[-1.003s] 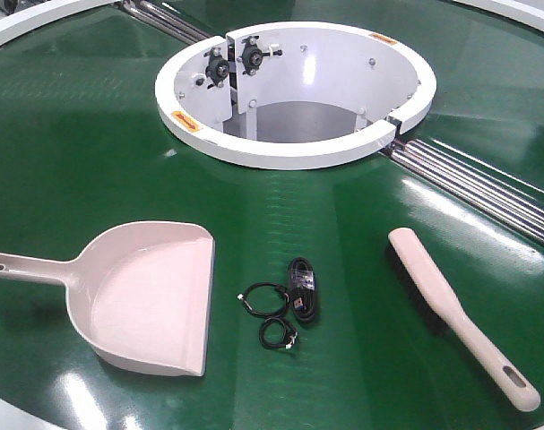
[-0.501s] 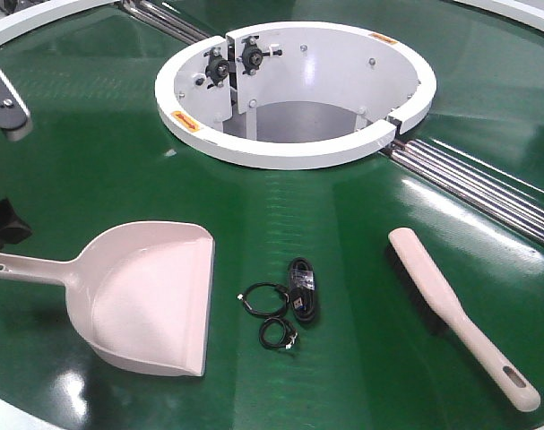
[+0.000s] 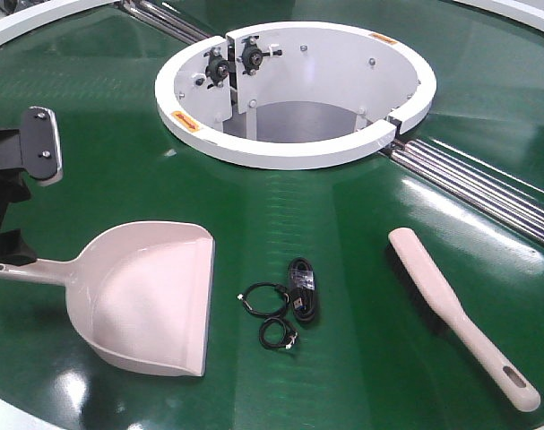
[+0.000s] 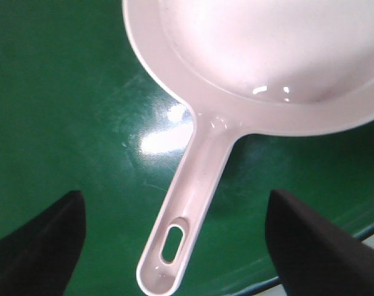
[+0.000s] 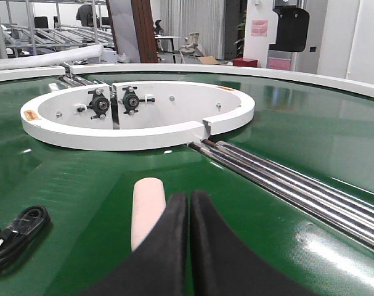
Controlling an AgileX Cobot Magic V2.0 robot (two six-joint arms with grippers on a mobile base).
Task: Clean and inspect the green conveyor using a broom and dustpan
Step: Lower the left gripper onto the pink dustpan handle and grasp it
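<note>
Widely spread, the left jaws flank the dustpan (image 4: 254, 55) handle, not touching; right jaws pressed together, empty.

The conveyor (image 3: 101, 161) shows a glossy dark-green belt, smooth enough to mirror the ceiling lights in bright streaks. Its central ring (image 3: 289, 157) is painted white, smooth and faintly shiny. Bare metal rollers (image 3: 487, 192) gleam silver where the belt parts. The dustpan (image 3: 151, 300) is smooth beige plastic with a high sheen, highlights glinting in its bowl. The broom (image 3: 451, 309) is the same beige plastic, a little duller, over black bristles. The coiled cables (image 3: 303, 291) are black with a plastic-like gloss. The right gripper (image 5: 189, 200) has matt black fingers.
</note>
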